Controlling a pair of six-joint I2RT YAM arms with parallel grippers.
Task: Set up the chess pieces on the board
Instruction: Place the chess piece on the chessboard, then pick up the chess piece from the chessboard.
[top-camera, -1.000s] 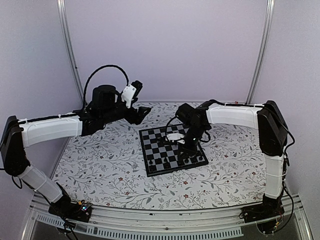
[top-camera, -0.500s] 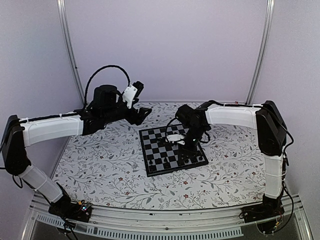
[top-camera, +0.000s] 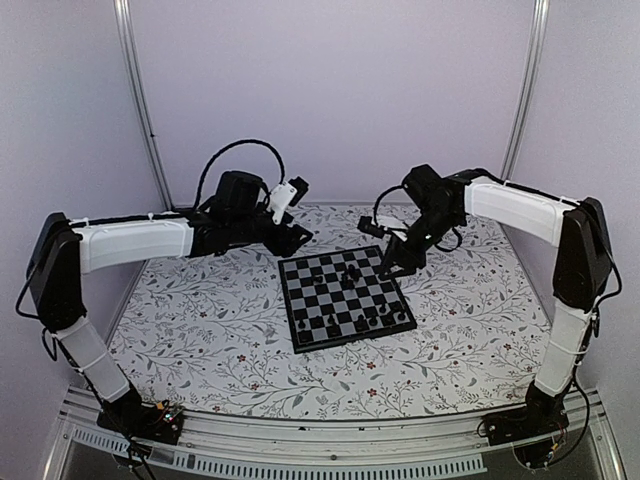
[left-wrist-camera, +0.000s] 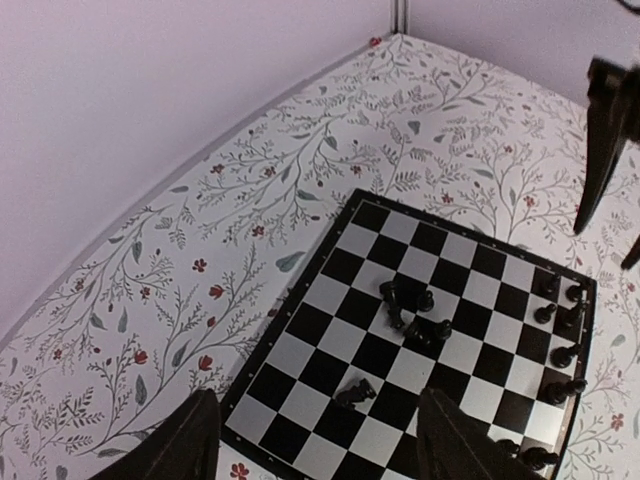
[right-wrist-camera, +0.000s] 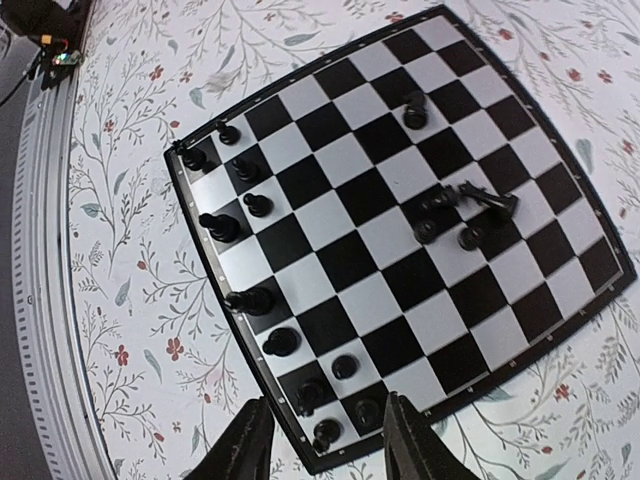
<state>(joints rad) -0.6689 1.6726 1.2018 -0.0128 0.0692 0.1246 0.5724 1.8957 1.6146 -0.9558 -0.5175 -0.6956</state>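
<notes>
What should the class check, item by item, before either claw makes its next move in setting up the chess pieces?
1. Left claw open and empty: ok.
2. Right claw open and empty: ok.
3. Black and pale grey chequered chessboard lying flat on the floral tablecloth: ok.
4. All small black chess pieces upright: not ok; a cluster lies toppled mid-board.
5. The row along the board's near edge appears to be standing: ok.
6. Which figure each piece is: cannot tell, too small.

Floral-patterned table cover (top-camera: 220, 350), pale lilac backdrop (top-camera: 330, 90), metal uprights (top-camera: 141, 100), slotted rail (top-camera: 300, 465) along near edge
</notes>
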